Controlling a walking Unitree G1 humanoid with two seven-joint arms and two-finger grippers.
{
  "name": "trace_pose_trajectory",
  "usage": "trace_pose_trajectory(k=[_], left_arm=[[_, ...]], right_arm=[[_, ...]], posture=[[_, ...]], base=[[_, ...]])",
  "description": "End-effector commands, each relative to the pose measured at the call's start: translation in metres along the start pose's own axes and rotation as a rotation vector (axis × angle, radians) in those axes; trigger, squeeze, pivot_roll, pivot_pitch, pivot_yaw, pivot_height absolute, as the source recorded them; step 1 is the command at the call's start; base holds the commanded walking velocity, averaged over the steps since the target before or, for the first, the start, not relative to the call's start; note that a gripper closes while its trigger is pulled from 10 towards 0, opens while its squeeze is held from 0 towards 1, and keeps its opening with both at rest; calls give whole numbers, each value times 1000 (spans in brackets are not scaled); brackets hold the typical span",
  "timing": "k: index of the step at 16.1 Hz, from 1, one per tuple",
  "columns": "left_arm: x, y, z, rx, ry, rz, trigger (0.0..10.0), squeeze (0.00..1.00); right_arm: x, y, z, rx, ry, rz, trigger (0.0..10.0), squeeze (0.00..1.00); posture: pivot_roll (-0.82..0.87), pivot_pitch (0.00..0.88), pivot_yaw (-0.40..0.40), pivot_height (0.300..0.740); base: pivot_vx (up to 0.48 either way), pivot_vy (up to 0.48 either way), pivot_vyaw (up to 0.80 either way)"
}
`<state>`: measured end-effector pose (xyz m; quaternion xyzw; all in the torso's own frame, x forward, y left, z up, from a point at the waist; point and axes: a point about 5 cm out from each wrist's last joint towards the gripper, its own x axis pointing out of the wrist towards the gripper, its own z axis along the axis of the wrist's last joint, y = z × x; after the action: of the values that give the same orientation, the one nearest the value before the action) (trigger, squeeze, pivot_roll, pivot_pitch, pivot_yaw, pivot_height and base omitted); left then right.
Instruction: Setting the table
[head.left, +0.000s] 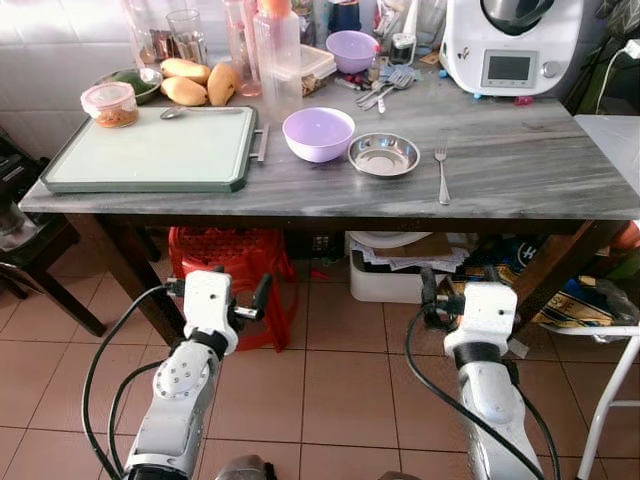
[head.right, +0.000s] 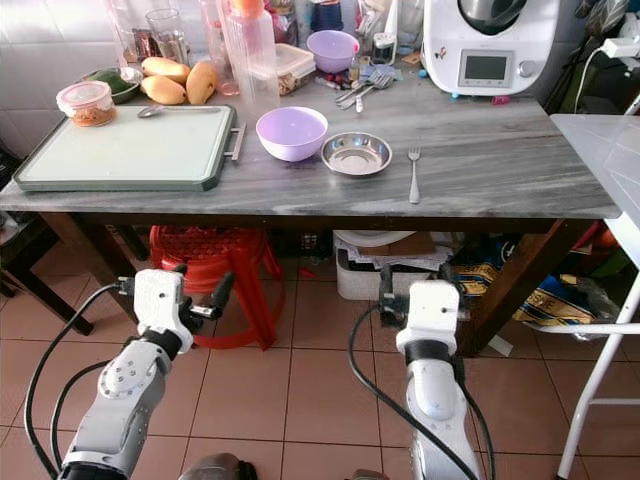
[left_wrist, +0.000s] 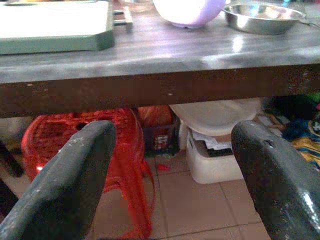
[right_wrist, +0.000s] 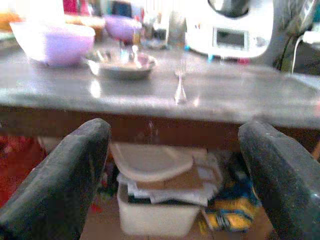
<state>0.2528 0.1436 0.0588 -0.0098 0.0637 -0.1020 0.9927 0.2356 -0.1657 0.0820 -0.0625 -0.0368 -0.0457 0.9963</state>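
Observation:
On the grey wooden table (head.left: 520, 160) stand a purple bowl (head.left: 318, 133) and a small steel bowl (head.left: 384, 154) side by side, with a fork (head.left: 442, 176) lying to their right. Left of them lies a large green-rimmed board (head.left: 150, 150) with a spoon (head.left: 175, 112) at its far edge. At the back are another purple bowl (head.left: 352, 50) and a heap of cutlery (head.left: 385, 88). Both arms are held low in front of the table's edge, slightly above its top. My left gripper (left_wrist: 172, 165) is open and holds nothing. My right gripper (right_wrist: 175, 170) is open too, facing the fork.
Under the table are a red plastic stool (head.left: 235, 260) and a white bin (head.left: 390, 280) with papers. A white kitchen machine (head.left: 510, 45), mangoes (head.left: 195, 82), a lidded tub (head.left: 110, 103) and bottles (head.left: 277, 55) crowd the back. A dark chair (head.left: 30, 260) stands at the left, a white table (head.left: 615, 135) at the right.

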Motion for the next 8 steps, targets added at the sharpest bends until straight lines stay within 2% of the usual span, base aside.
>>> trace_pose_trajectory(k=[1, 3, 5, 7, 8], left_arm=[[0, 5, 4, 13, -12, 34, 10000, 0], [0, 11, 9, 18, -31, 98, 10000, 0], [0, 13, 8, -9, -18, 111, 10000, 0], [0, 15, 7, -24, -14, 115, 10000, 0], [-1, 14, 7, -21, -16, 111, 10000, 0]], right_arm=[[5, 5, 3, 11, -19, 6, 10000, 0], [8, 3, 2, 45, 11, -20, 10000, 0], [7, 8, 7, 82, -20, 22, 10000, 0], [5, -2, 2, 72, 3, -57, 10000, 0], [2, -6, 4, 77, -13, -59, 10000, 0]], posture=[[-28, 0, 45, 740], [-19, 0, 39, 740], [-25, 0, 32, 740], [-32, 0, 31, 740], [-35, 0, 32, 740]], base=[[0, 0, 0], [0, 0, 0], [0, 0, 0], [0, 0, 0], [0, 0, 0]])
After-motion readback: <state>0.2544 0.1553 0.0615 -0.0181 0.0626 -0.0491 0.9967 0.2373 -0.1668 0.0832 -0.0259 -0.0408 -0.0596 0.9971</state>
